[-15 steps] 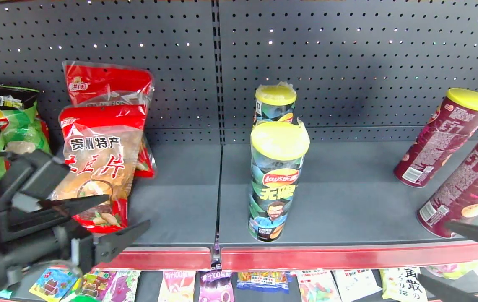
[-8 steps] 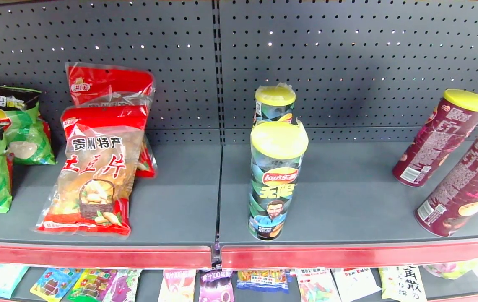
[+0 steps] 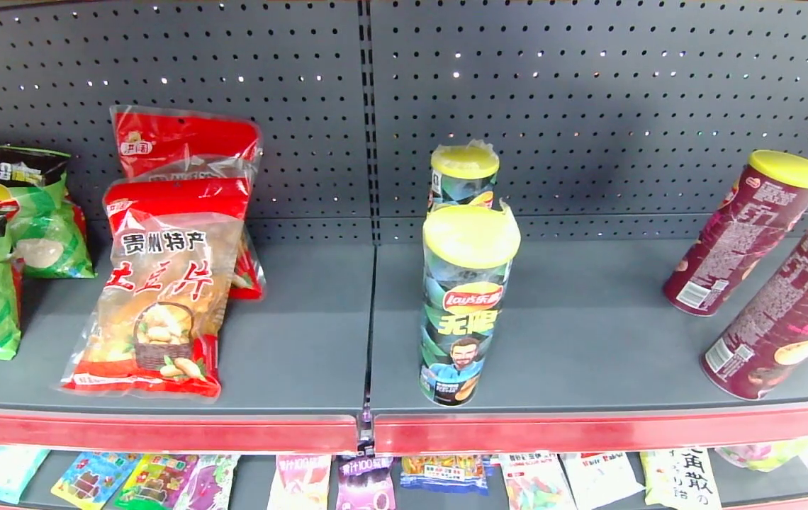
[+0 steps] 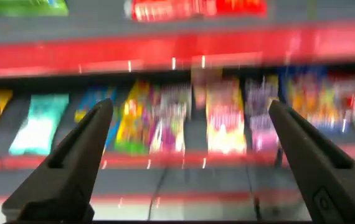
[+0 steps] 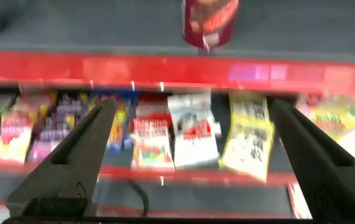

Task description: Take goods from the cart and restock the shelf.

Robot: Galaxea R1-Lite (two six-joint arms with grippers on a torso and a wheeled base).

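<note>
Left fingers (image 4: 71,168) spread wide; green chip can (image 3: 466,304) stands upright, lid up

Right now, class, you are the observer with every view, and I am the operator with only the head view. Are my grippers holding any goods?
Observer: No. The left gripper is open and empty.
Operator: And the other one?
Observer: The right gripper is open and empty too.
Operator: What is it facing?
Observer: The snack packets on the lower tier, beneath the red rail.
</note>
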